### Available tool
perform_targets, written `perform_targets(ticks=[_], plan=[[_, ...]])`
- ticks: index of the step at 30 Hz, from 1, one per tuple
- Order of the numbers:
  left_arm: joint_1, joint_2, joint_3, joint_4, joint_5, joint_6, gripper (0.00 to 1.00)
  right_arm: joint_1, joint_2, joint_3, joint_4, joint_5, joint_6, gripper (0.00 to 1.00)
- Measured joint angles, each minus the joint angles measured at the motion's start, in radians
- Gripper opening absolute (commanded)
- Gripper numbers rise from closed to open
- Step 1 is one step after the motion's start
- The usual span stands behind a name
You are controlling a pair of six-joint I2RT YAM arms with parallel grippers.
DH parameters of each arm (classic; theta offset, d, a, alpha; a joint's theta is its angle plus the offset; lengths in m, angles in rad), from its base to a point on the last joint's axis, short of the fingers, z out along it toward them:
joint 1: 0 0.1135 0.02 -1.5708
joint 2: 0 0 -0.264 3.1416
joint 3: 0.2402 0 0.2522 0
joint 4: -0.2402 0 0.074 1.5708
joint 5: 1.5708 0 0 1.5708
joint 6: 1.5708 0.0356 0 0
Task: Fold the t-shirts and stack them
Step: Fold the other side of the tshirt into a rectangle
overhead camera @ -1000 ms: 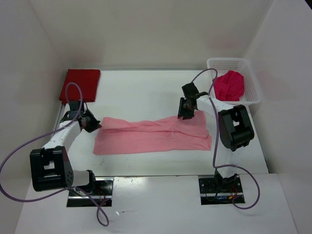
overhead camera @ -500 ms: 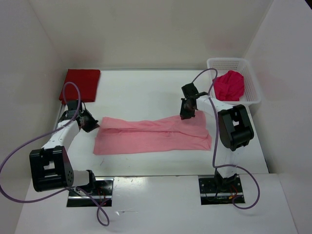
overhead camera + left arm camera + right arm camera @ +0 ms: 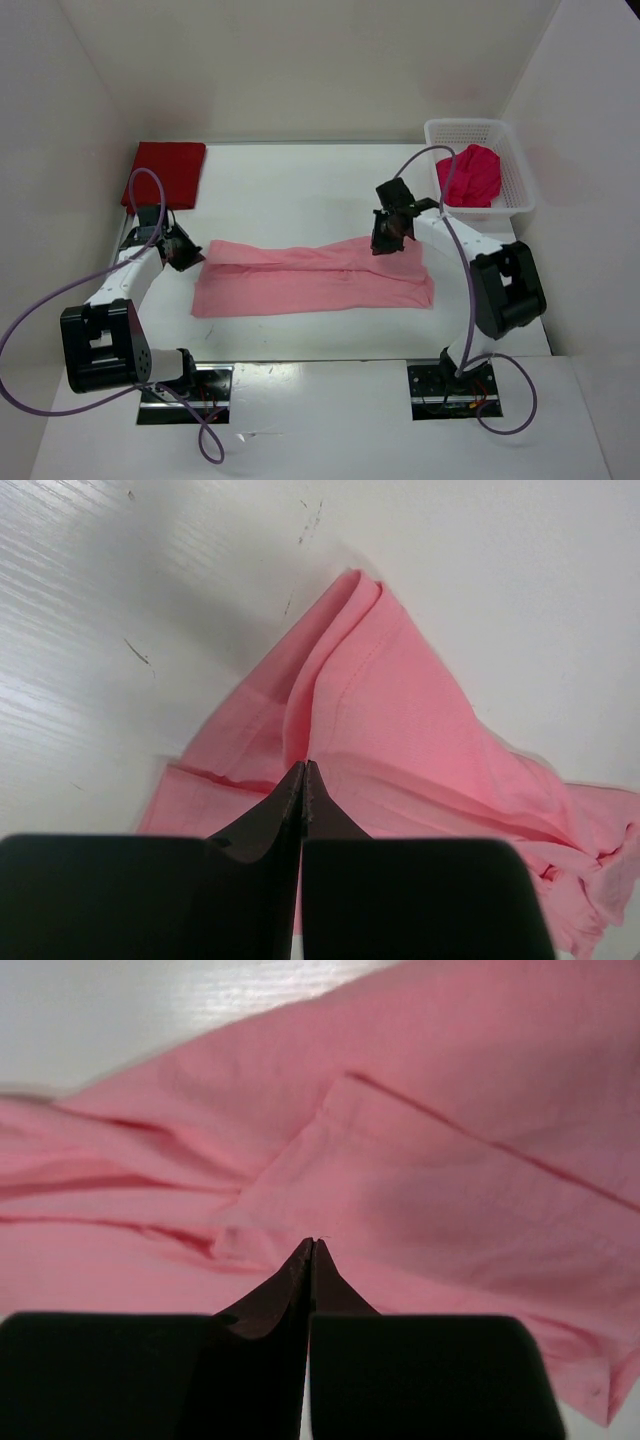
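The light pink t-shirt (image 3: 310, 285) lies as a long folded strip across the middle of the table. My left gripper (image 3: 195, 257) is at its far left corner, jaws shut on a raised ridge of pink cloth (image 3: 400, 710). My right gripper (image 3: 385, 243) is at the strip's far edge, right of centre, shut on nothing above the pink cloth (image 3: 450, 1160). In the wrist views the left gripper (image 3: 303, 766) and right gripper (image 3: 312, 1243) show no gap at their tips. The dark red t-shirt (image 3: 165, 172) lies folded at the back left. The magenta t-shirt (image 3: 470, 175) sits crumpled in the basket.
A white mesh basket (image 3: 510, 135) stands at the back right corner. White walls enclose the table on three sides. Both arm bases and their purple cables occupy the near edge.
The right gripper has shut and risen above the pink shirt, and the right arm's elbow has swung out to the right. The left gripper has stayed shut at the left corner.
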Motion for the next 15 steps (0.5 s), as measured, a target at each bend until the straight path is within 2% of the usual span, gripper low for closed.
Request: perform_targets(ticks=[4,5,6,8,11,15], plan=[[0.000,0.000,0.000,0.001,0.008,0.000,0.00,0.021,-0.125,-0.076,-0.011,-0.026,0.027,0.01],[0.000,0.000,0.000,0.002,0.011,0.000,0.00,0.023,-0.140,-0.085,-0.013,-0.026,0.030,0.11],[0.000,0.000,-0.002,0.006,0.013,0.000,0.00,0.024,-0.144,-0.087,-0.018,-0.023,0.034,0.16],[0.000,0.000,-0.004,0.008,0.015,0.000,0.00,0.024,-0.120,-0.077,-0.017,-0.016,0.032,0.21],[0.000,0.000,-0.005,0.009,0.018,0.000,0.00,0.024,-0.029,-0.029,-0.010,0.010,0.026,0.33],[0.000,-0.001,-0.013,0.016,0.022,0.000,0.00,0.024,0.101,0.045,0.013,0.060,0.016,0.35]])
